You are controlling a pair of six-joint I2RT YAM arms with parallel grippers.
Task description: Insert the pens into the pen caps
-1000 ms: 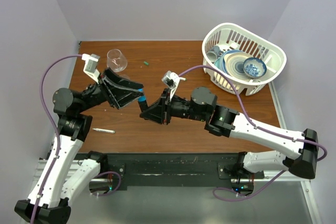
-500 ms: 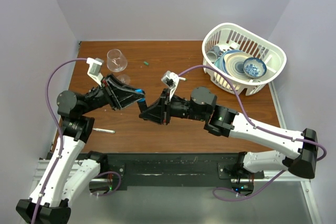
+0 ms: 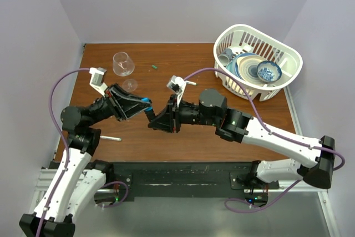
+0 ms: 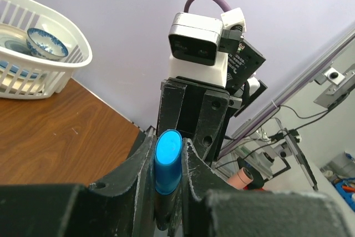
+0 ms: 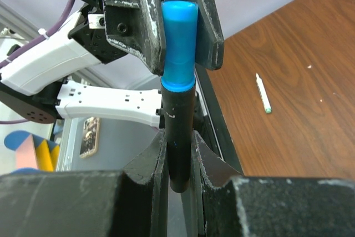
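Observation:
In the right wrist view my right gripper [image 5: 178,144] is shut on the black marker [image 5: 178,120], which stands upright between its jaws. The bright blue cap [image 5: 178,43] sits over the marker's tip, and my left gripper's fingers [image 5: 138,20] clamp it. In the left wrist view my left gripper [image 4: 167,144] is shut on the blue cap [image 4: 167,156]. From above the two grippers meet above the table's middle [image 3: 148,110]. One white pen [image 3: 110,137] lies at the near left, and also shows in the right wrist view [image 5: 263,94]. One green cap [image 3: 153,67] lies at the back. The other pen lies at the back middle, partly hidden by my right wrist camera, and the other green cap is out of view.
A wine glass [image 3: 123,65] stands at the back left, close behind my left arm. A white dish rack [image 3: 288,54] with bowls and plates fills the back right corner, and also shows in the left wrist view [image 4: 72,54]. The table's near edge [image 3: 166,159] lies well in front of the grippers.
My left arm has swung toward the near side and my right gripper has stayed almost still. The blue cap and the marker stay held tip to tip between the two grippers.

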